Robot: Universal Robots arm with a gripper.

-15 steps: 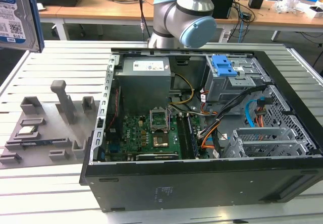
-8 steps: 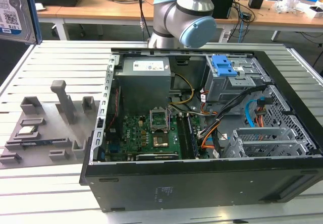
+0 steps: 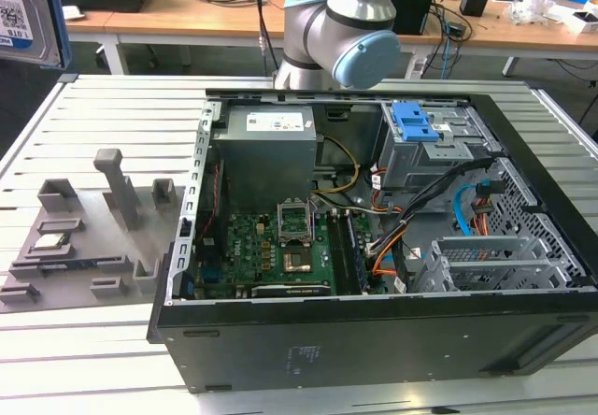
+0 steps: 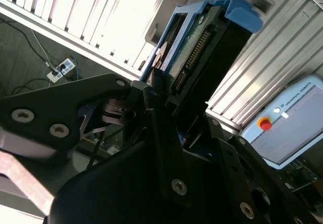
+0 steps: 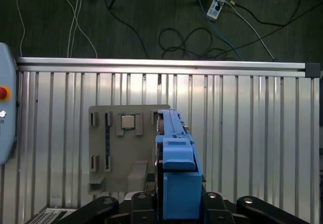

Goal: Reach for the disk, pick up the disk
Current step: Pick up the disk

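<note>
Clamped in the gripper [image 5: 176,206], nearest the lens, is the disk [image 5: 176,153]. It stands on edge with its blue plastic frame facing the first wrist view, and the black jaws press on its two flat sides. In the second wrist view the gripper [image 4: 186,120] grips the disk [image 4: 194,57] at one end, while the connector row and the green board edge stay free beyond the jaws.

The disk is lifted clear of the slatted aluminium tabletop [image 5: 252,133]. In the first wrist view it hangs over one side of the grey fixture plate [image 5: 101,148], and the small processor chip [image 5: 127,121] sits in its pocket on that plate, just beside the disk's outline.

In the exterior view the disk [image 3: 28,13] shows high at the exterior view's left with its label face outward. It touches nothing on the tabletop [image 3: 103,116] and is well apart from the open computer case [image 3: 374,340]. The fixture plate [image 3: 84,247] lies near the tabletop's edge at the exterior view's left, beside the case. The arm's base [image 3: 336,32] rises behind the case's far side.
</note>
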